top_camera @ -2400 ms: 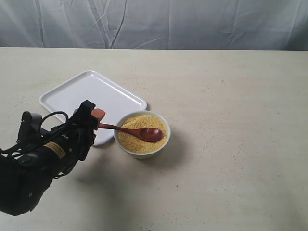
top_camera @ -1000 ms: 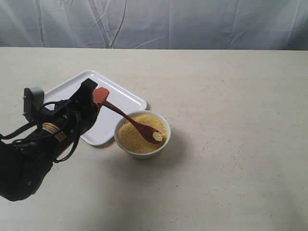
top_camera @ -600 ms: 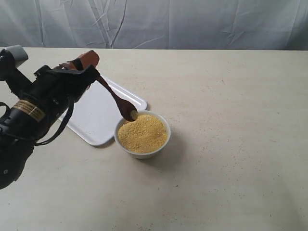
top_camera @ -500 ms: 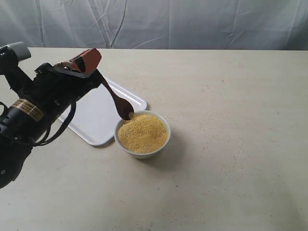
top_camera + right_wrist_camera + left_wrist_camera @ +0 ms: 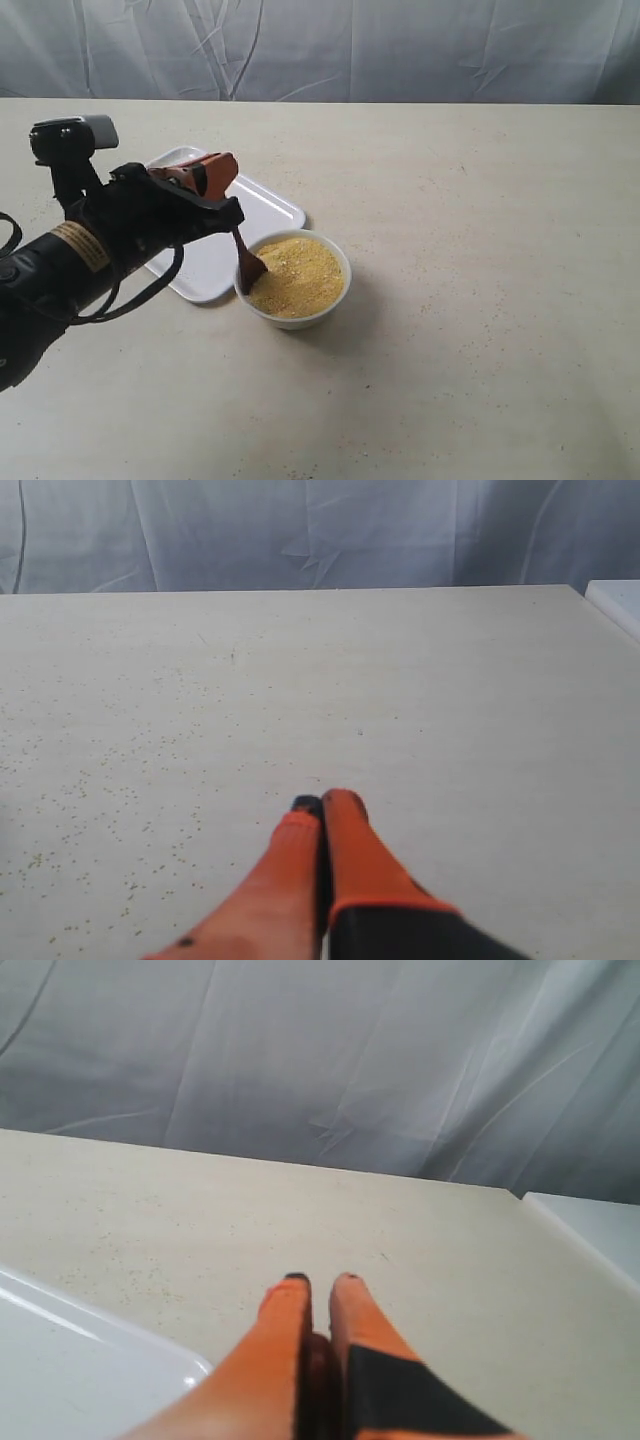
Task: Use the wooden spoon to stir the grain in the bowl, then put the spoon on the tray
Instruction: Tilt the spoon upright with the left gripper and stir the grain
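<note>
The small white bowl [image 5: 300, 315] holds yellow grain [image 5: 300, 275] near the middle of the table. My left gripper [image 5: 222, 172] is shut on the handle of the dark wooden spoon [image 5: 246, 264], which hangs steeply with its oval end dipped into the grain at the bowl's left rim. In the left wrist view the orange fingers [image 5: 285, 1330] pinch the dark spoon handle [image 5: 320, 1380], and a corner of the white tray [image 5: 90, 1380] shows. The tray [image 5: 265, 205] lies behind and left of the bowl, partly hidden by the arm. My right gripper [image 5: 320, 805] is shut and empty over bare table.
A grey cloth backdrop [image 5: 400, 50] hangs behind the table. Fine specks of grain [image 5: 90, 780] are scattered on the tabletop under the right gripper. The table's right half [image 5: 500, 250] holds no objects.
The left gripper has come down and to the right with the spoon, turning it steeper. The spoon's end went from hovering at the bowl's left rim into the grain there.
</note>
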### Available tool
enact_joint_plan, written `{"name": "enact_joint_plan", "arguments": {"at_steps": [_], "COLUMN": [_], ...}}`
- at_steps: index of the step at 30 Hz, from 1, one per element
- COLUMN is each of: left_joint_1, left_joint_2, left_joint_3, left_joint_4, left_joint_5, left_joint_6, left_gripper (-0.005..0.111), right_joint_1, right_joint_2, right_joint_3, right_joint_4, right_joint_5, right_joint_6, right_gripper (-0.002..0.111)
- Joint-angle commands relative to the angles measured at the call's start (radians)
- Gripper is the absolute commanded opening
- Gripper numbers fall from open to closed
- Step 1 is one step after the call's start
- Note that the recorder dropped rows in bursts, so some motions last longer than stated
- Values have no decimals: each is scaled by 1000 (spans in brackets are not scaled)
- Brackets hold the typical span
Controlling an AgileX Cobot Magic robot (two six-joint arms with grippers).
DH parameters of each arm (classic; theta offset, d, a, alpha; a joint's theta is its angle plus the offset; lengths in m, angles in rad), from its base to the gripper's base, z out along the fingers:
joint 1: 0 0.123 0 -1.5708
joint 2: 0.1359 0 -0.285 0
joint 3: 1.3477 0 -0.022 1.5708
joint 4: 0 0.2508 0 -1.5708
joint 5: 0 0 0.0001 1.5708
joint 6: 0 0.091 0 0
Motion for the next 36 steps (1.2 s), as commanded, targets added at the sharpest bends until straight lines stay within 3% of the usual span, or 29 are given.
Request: {"name": "enact_joint_plan", "arguments": {"at_steps": [1,8,14,21,26,31,36], "left_joint_1": [1,1,1,1,1,1,1], "left_joint_2": [7,141,114,43,62,124,193], "left_joint_3": [-8,-47,-48,-49,-99,-139,-144], "left_joint_4": [43,65,98,26,-24,6,141], "left_joint_5": [16,-71,-193,-170,-55,-17,17], "left_joint_6": [-57,-214,-214,-82,-7,39,-60], "left_gripper": [0,0,0,0,0,0,0], "right_joint_1": [-6,-6,-6,-6,-6,-6,-6], "right_joint_2": [-6,-6,-6,-6,-6,-6,-6], "right_joint_3": [4,4,4,4,4,4,4], "right_joint_4": [-2,-2,-2,-2,-2,-2,-2], "right_joint_5": [-11,-11,-11,-11,-11,-11,-11], "right_joint_6": [0,0,0,0,0,0,0], "right_gripper": [-1,-1,-1,-1,-1,-1,-1]}}
